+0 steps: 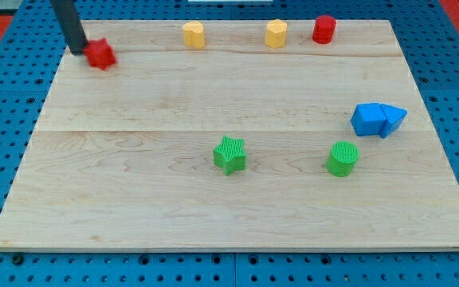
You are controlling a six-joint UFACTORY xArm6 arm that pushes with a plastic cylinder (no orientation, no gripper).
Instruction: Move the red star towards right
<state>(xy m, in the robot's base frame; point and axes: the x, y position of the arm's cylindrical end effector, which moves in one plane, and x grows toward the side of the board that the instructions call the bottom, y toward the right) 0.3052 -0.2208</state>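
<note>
The red star (100,54) lies near the board's top left corner. My tip (79,50) stands right against the star's left side, touching it or nearly so. The dark rod rises from there to the view's top edge.
Two yellow blocks (194,34) (276,33) and a red cylinder (323,29) stand along the top edge. A blue cube (367,119) and a blue triangle (393,118) sit together at the right. A green star (229,155) and a green cylinder (343,158) lie lower down. The wooden board (134,207) rests on a blue pegboard.
</note>
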